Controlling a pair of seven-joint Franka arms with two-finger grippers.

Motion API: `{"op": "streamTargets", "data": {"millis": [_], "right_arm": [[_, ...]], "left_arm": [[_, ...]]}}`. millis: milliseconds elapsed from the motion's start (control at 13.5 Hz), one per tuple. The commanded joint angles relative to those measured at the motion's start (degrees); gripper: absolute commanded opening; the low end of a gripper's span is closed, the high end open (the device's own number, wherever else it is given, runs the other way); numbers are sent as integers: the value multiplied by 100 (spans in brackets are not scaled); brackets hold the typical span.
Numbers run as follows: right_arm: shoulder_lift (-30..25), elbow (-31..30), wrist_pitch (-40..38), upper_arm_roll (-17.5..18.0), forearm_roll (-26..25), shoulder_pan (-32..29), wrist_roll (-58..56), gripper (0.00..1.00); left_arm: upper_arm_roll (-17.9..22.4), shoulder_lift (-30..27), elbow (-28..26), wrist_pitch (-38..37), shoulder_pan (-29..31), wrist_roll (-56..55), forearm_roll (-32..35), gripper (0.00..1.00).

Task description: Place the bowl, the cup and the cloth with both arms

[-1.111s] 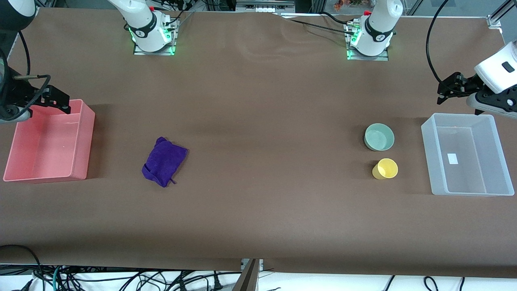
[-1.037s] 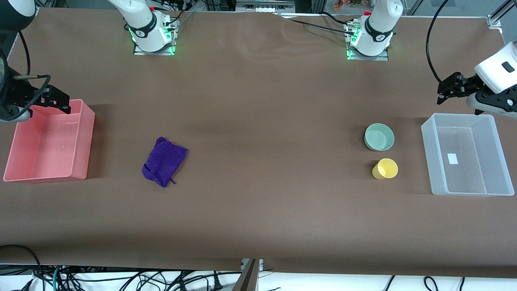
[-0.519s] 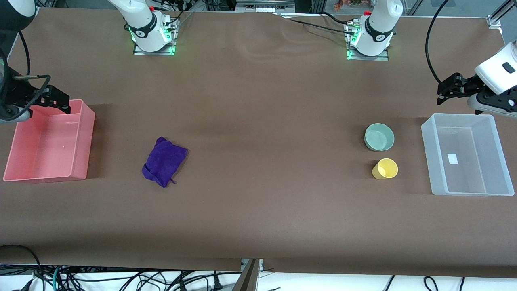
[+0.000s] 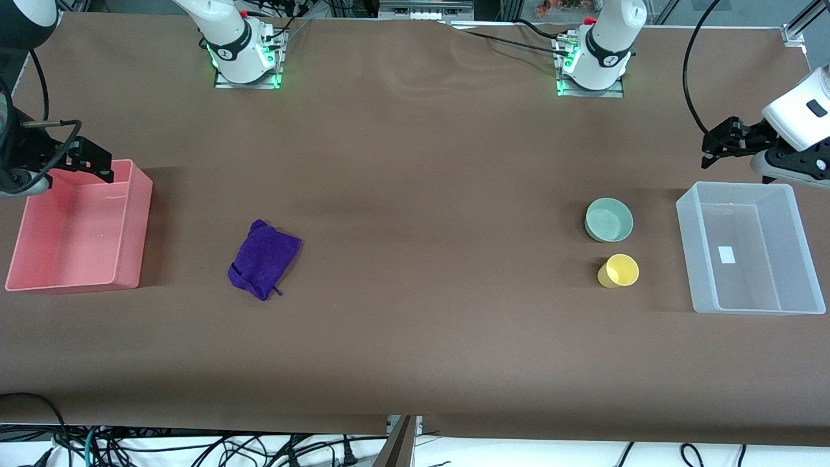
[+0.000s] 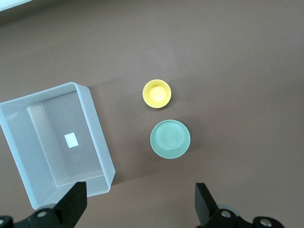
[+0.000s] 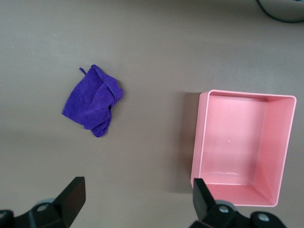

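Note:
The mint-green bowl [image 4: 609, 220] and the yellow cup [image 4: 618, 270] stand side by side on the brown table, the cup nearer the front camera; both show in the left wrist view, bowl [image 5: 170, 138] and cup [image 5: 156, 93]. The purple cloth [image 4: 263, 259] lies crumpled toward the right arm's end and shows in the right wrist view [image 6: 92, 100]. My left gripper [image 4: 713, 149] is open and empty, up in the air beside the clear bin. My right gripper [image 4: 97, 167] is open and empty over the pink bin's rim.
A clear plastic bin [image 4: 746, 248] stands at the left arm's end, beside the bowl and cup. A pink bin [image 4: 78, 227] stands at the right arm's end, beside the cloth. Both bins hold nothing.

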Motion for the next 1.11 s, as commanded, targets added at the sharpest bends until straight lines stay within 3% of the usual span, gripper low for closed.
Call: {"op": "streamTargets", "data": {"millis": [0, 593, 815, 1037], "right_arm": [[-20, 25, 26, 5, -21, 23, 8, 100], [-11, 25, 52, 5, -21, 15, -9, 100], [-11, 25, 52, 5, -21, 15, 0, 100], [85, 7, 8, 5, -21, -12, -35, 100]], "left_arm": [[24, 58, 159, -44, -119, -5, 42, 100], [15, 189, 115, -202, -189, -22, 42, 100], [6, 496, 89, -544, -154, 13, 86, 100], [6, 691, -165, -423, -163, -66, 42, 100]]}}
